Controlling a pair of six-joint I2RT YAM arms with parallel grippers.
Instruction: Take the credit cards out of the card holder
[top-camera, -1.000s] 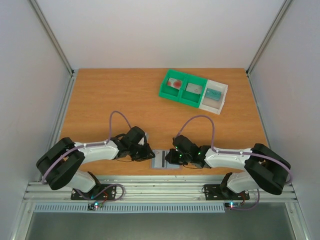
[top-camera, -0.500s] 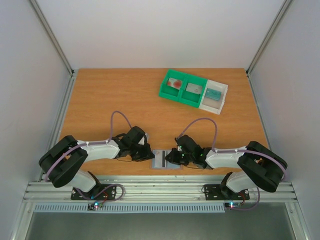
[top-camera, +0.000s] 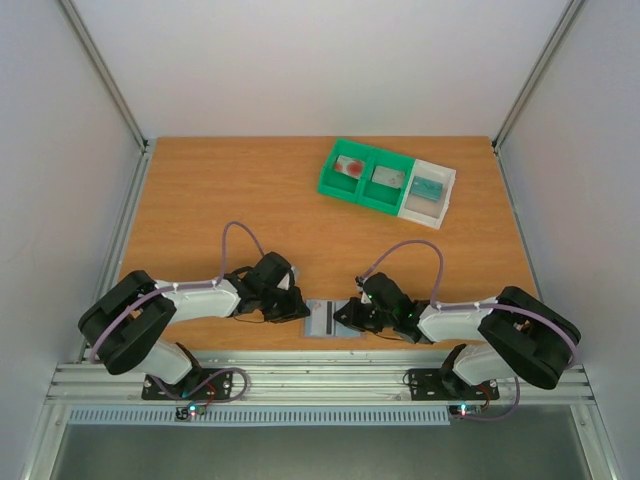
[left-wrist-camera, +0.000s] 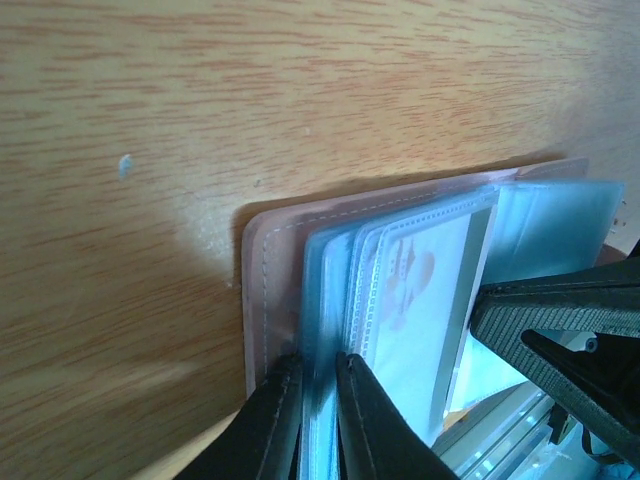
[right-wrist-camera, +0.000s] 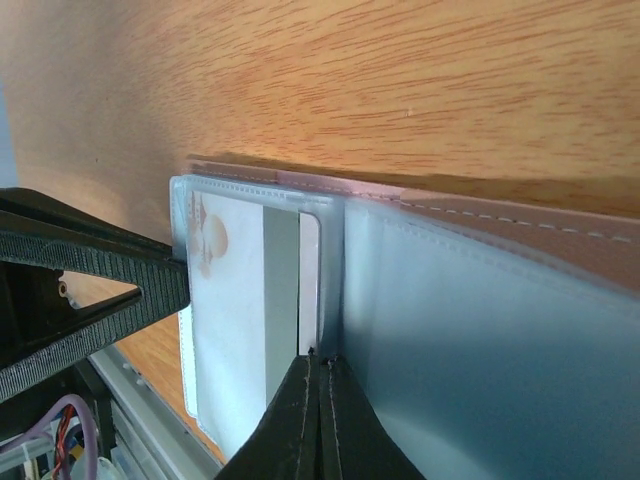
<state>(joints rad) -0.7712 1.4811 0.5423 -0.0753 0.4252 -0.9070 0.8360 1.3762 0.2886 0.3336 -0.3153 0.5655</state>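
Left gripper (left-wrist-camera: 318, 368) is pinched almost shut on a clear blue sleeve of the card holder (left-wrist-camera: 268, 270). Right gripper (right-wrist-camera: 318, 358) is fully closed, its tips at the edge of the red-blotched credit card (right-wrist-camera: 235, 330). Since a second ago the right wrist has shifted slightly toward 4 o'clock, so a pull is probably starting. The holder stays at the table's (top-camera: 230, 200) 6 o'clock edge. Whether the tips actually trap the card is hidden, and no other card can be made out.
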